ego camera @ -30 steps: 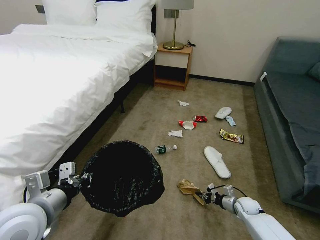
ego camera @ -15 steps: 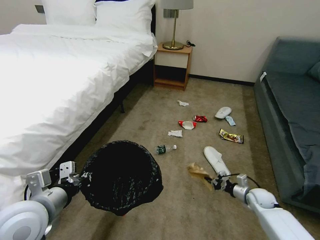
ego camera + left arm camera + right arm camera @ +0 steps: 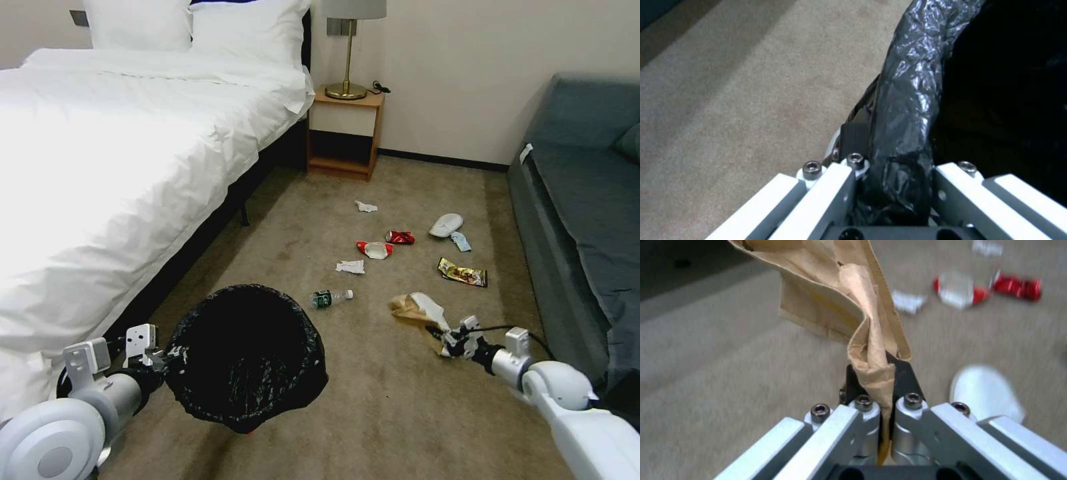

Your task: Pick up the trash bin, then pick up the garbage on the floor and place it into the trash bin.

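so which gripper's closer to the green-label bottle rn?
Left, by a small margin. The left gripper clamps the trash bin rim, which almost touches the bottle. The right gripper holds brown paper beyond it.

Black-bagged trash bin (image 3: 247,357) held aloft, brown paper scrap (image 3: 849,316) dangling, litter on carpet

Head camera: high, looking forward and down over carpet (image 3: 400,413). Wrist cameras: close behind each hand. Right wrist shares red can (image 3: 400,237) (image 3: 1017,287) with head.

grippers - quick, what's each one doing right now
Left gripper: shut on the trash bin rim.
Right gripper: shut on the brown paper scrap, lifted off the carpet.
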Controlling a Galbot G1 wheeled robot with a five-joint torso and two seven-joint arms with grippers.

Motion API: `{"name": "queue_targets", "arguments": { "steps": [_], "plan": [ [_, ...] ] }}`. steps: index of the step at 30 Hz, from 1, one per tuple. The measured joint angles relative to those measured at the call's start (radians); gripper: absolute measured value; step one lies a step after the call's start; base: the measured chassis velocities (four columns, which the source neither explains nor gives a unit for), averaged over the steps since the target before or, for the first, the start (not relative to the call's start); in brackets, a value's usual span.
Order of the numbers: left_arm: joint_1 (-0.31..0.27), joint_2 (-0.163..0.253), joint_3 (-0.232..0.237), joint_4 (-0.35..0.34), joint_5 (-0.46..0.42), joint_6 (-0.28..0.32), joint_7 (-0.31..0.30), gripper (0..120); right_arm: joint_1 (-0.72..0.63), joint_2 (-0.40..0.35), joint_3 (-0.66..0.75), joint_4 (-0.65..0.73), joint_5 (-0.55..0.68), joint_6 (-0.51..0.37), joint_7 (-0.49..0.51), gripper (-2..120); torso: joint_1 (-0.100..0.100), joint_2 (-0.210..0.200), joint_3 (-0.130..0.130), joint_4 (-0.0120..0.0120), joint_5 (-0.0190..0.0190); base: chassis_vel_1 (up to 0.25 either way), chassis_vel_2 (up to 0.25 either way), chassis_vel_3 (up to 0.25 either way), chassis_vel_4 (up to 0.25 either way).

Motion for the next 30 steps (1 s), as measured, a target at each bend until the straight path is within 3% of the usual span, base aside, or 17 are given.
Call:
{"name": "queue_targets", "arguments": {
  "steps": [7,12,22,30],
  "plan": [
    [-0.018,0.015,0.021,0.020,0.001,0.000,0.002,3,-0.007,-0.035,0.037,0.153,0.019,-0.023,0.011,0,0.000,0.000,0.000,0.0001,0.0000,0.000,0.000,0.000,0.000],
    [-0.041,0.051,0.045,0.045,-0.002,0.000,0.009,3,0.001,-0.057,0.051,0.282,0.038,-0.047,0.013,0,0.000,0.000,0.000,0.0001,-0.0001,0.000,0.000,0.000,0.000],
    [-0.076,0.087,0.086,0.073,-0.002,0.000,0.019,3,0.018,-0.090,0.045,0.404,0.036,-0.061,0.004,0,0.000,0.000,0.000,0.0001,0.0000,0.000,0.000,0.000,0.000],
    [-0.148,0.136,0.179,0.125,0.001,0.000,0.022,3,0.067,-0.143,0.013,0.528,-0.050,-0.044,-0.039,0,0.000,0.000,0.000,0.0001,-0.0001,0.000,0.000,0.000,0.000]
  ]
}}
